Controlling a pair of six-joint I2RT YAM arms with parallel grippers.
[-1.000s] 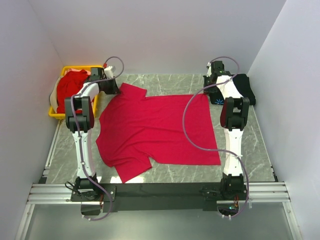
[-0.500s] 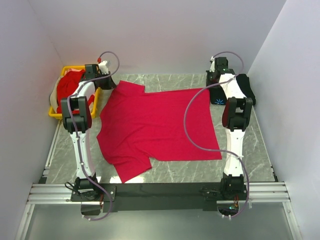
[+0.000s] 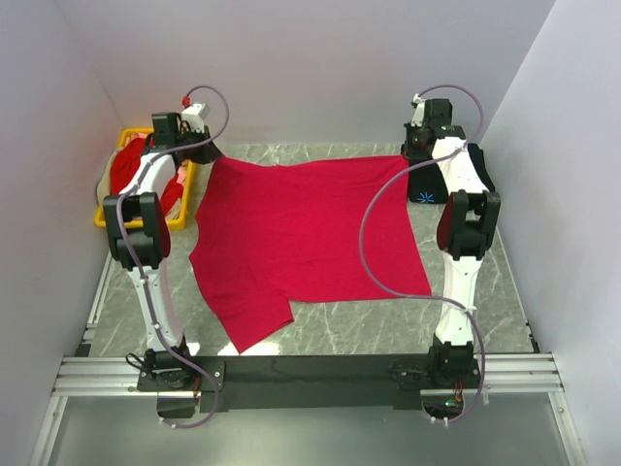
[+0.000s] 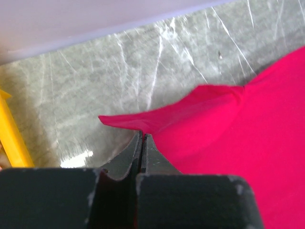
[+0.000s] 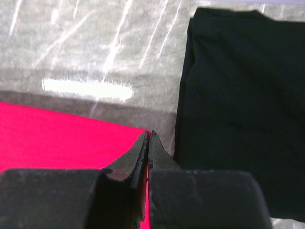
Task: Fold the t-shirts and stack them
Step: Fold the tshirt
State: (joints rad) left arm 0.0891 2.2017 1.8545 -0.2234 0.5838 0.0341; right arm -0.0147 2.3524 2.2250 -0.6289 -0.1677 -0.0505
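Note:
A bright red t-shirt (image 3: 301, 233) lies spread over the middle of the table. My left gripper (image 4: 142, 134) is shut on the edge of its far left sleeve, which is lifted a little off the marble. My right gripper (image 5: 148, 133) is shut on the shirt's far right corner. In the top view the left gripper (image 3: 202, 155) and right gripper (image 3: 408, 160) stand at the shirt's two far corners. A folded black t-shirt (image 5: 238, 95) lies just right of the right gripper, also visible from above (image 3: 423, 184). Other red t-shirts (image 3: 126, 170) are bunched in the basket.
A yellow plastic basket (image 3: 107, 218) stands at the far left beside the left arm. The back wall runs close behind both grippers, and side walls close in the table. Bare marble (image 3: 388, 325) shows in front of the red shirt.
Both arms have moved up, lifting the red shirt's far edge with them. The shirt is now raised and straighter along that edge.

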